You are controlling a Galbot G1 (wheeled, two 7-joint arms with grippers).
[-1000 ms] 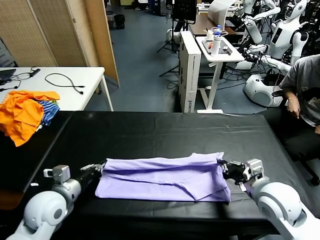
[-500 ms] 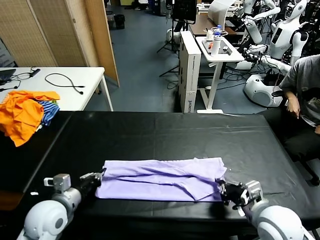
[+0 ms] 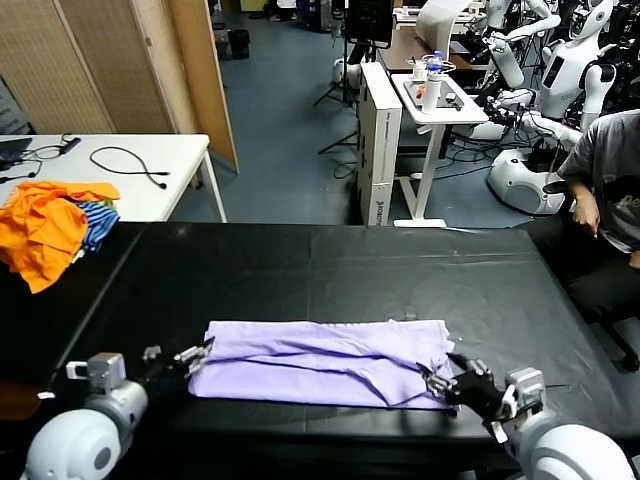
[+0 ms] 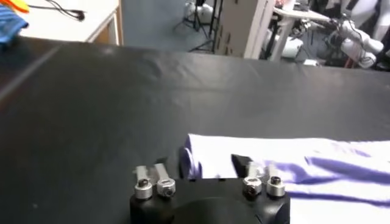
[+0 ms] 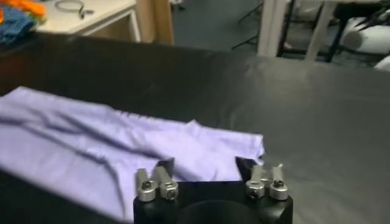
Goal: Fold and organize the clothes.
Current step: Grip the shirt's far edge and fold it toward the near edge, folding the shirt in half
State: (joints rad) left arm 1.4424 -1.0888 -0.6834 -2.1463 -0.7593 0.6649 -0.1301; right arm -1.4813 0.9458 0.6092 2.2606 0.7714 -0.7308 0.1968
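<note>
Both tools spread wide, holding nothing: left tool (image 3: 190, 357) & right tool (image 3: 437, 382) at T-shirt (image 3: 320, 362) ends.

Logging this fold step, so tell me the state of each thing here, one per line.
T-shirt: folded into a flat strip on the black table.
Left gripper: open, at the shirt's left end.
Right gripper: open, at the shirt's right end.
Orange and blue-striped garments: heaped, unfolded.

**Camera setup**

My head camera looks forward and down over the black counter (image 3: 320, 270). Both wrist cameras sit low and close behind their tools, each facing an end of the lavender T-shirt (image 3: 325, 362) (image 4: 292, 167) (image 5: 116, 152), which all three views share.
</note>
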